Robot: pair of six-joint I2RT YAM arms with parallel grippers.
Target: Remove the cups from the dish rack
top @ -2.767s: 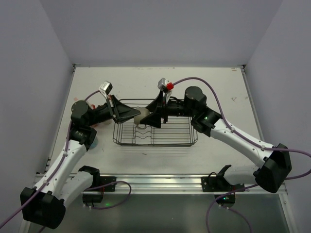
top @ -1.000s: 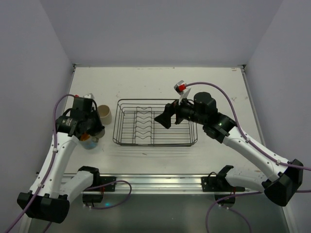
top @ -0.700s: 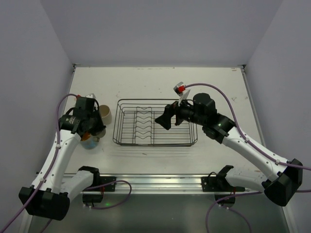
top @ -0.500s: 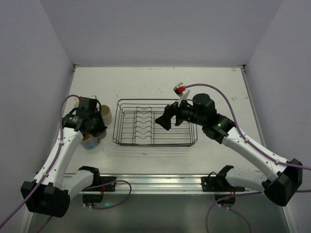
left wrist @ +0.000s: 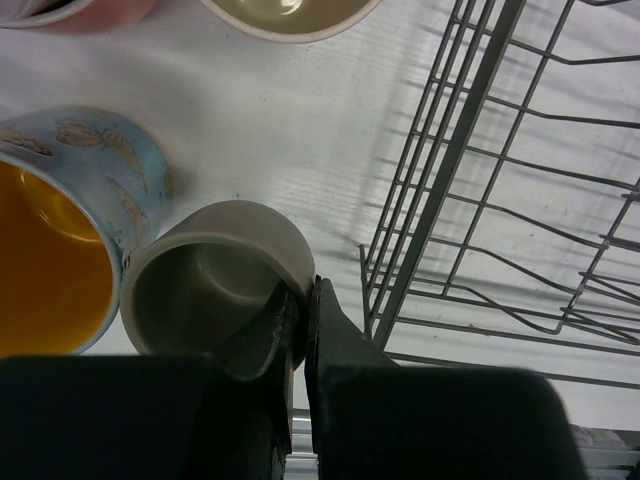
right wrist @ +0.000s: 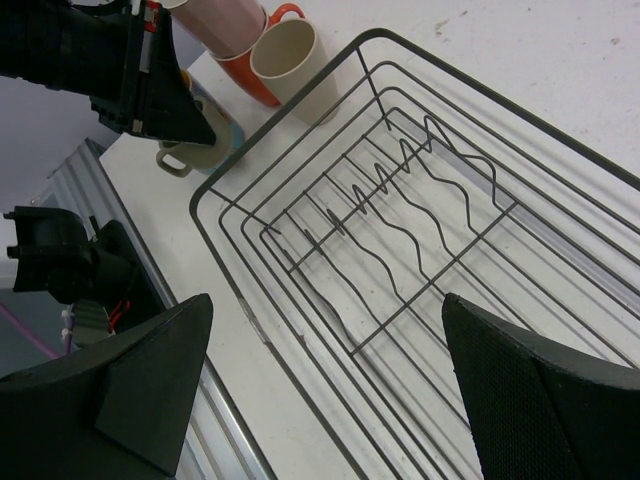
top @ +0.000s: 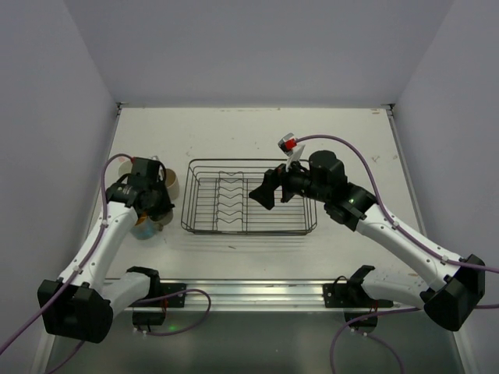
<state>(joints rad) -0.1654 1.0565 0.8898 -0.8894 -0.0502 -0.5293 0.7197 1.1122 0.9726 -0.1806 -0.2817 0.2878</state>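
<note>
- The left gripper [left wrist: 300, 297] is pinching shut on the rim of a small ceramic olive-grey mug [left wrist: 200, 290]. One finger is pressing inside the wall and the other outside, while the mug is hanging upright just above the white tabletop [top: 327, 132].
- In the overhead view the olive-grey mug is hanging just outside the rectangular black wire dish rack [top: 249, 231], at about the rack's 8 o'clock, near its left front corner.
- A light blue ceramic mug with a leaf print and an orange inside [left wrist: 60, 240] is standing at the olive-grey mug's 9 o'clock, close enough that contact cannot be ruled out.
- A beige ceramic mug [right wrist: 285, 60] is standing mouth-up at the olive-grey mug's 12 o'clock, just beside the rack's left wall.
- A pink mug [right wrist: 220, 25] and an orange mug [right wrist: 243, 80] are crowding together at the beige mug's 9 o'clock; whether one is nested in the other cannot be told.
- The right gripper [top: 261, 193] is hovering with its jaws spread wide, gripping nothing, above the rack's floor at the 3 o'clock side of the row of wavy upright wire dividers [right wrist: 400, 200].
</note>
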